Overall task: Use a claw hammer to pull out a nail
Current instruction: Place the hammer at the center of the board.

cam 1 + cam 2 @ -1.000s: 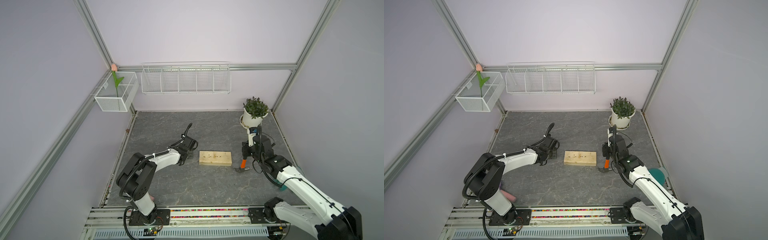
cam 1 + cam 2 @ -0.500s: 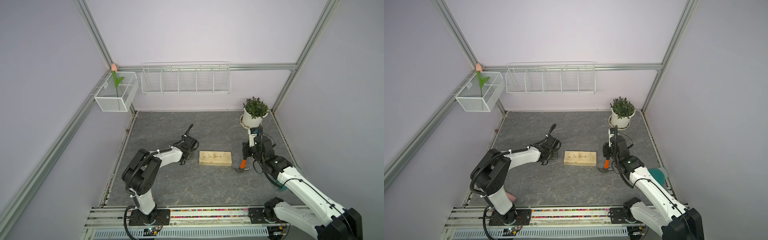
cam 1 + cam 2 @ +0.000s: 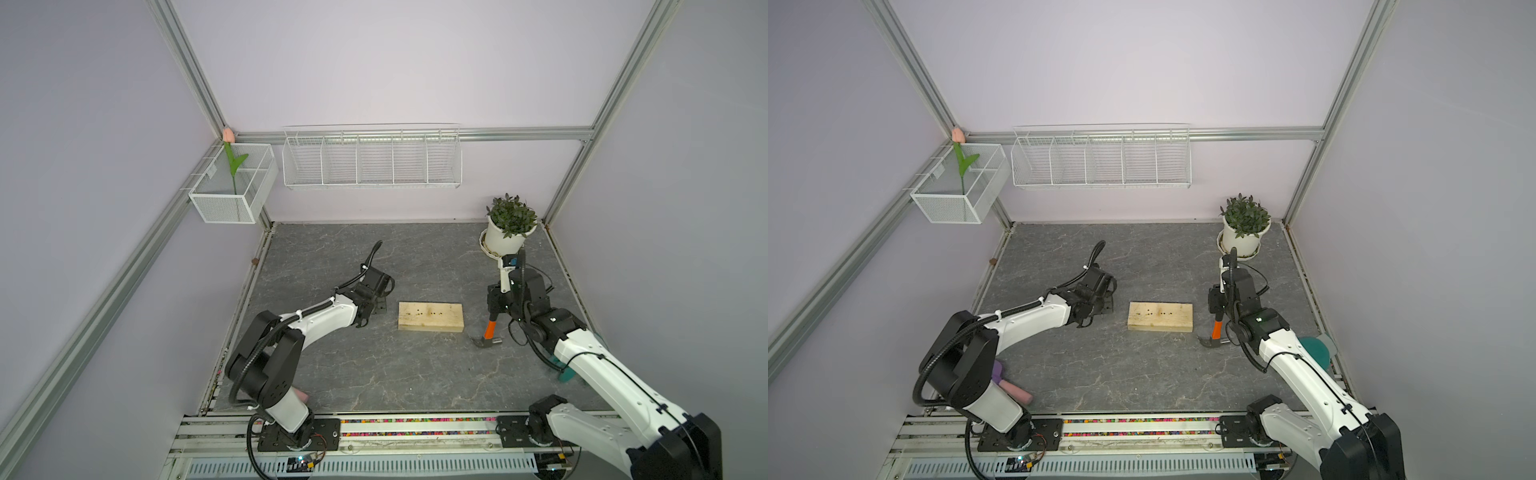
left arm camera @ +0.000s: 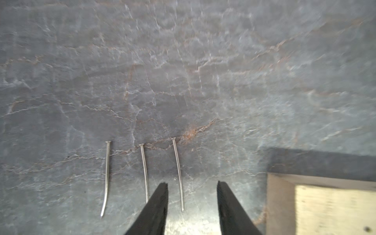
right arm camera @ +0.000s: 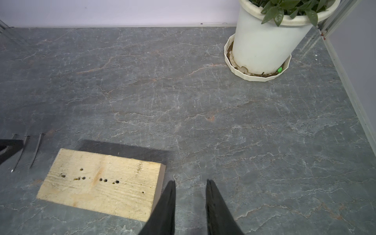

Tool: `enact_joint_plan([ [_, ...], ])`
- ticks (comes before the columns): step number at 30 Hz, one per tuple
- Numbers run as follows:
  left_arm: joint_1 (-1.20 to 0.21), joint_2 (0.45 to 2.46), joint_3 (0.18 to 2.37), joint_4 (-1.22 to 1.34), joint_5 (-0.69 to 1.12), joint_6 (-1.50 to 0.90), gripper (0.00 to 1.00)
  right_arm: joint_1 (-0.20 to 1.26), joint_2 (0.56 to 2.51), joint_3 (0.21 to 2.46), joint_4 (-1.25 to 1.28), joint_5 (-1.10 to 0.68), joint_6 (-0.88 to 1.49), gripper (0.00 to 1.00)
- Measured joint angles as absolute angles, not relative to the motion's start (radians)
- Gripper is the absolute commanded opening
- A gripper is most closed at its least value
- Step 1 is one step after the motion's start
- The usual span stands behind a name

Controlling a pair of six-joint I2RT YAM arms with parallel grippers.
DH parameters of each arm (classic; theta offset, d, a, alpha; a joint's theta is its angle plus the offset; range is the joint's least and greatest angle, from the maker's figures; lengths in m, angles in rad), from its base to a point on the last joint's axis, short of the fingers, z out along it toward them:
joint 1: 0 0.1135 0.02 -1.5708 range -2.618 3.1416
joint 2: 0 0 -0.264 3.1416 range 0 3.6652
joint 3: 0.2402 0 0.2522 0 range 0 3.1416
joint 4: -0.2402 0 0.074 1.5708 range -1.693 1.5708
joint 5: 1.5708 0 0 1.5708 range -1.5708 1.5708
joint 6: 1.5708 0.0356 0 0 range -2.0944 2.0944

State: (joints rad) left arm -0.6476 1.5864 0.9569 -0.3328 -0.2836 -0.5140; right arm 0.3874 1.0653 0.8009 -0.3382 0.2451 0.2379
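Beside wood block (image 3: 430, 316), left gripper (image 4: 192, 183) — jaws parted, empty; right gripper (image 5: 190, 181) clamps claw hammer (image 3: 490, 331) at block's opposite end.

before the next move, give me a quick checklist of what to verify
1. left end effector open: ok, jaws apart.
2. three loose nails flat on the table, none gripped: ok.
3. wood block has a nail left to pull: not ok, only empty holes show.
4. claw hammer held by right end effector: ok, seen in both top views.
5. hammer head clear of the block: ok, it sits beside the block's end.
6. firmness of the grip on the handle: cannot tell.
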Motion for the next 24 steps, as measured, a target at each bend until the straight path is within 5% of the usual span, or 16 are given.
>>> enact_joint_plan([
  [7, -0.648, 1.355, 0.816, -0.236, -0.283, -0.49, 0.8, 0.361, 1.263, 0.927, -0.374, 0.241, 0.239, 0.07],
  [17, -0.648, 1.219, 0.69, -0.179, -0.31, -0.461, 0.85, 0.286, 1.579, 1.034, -0.35, 0.195, 0.232, 0.09],
  [24, -0.648, 1.14, 0.638, -0.164, -0.346, -0.432, 0.86, 0.255, 1.706, 1.045, -0.352, 0.163, 0.25, 0.27],
])
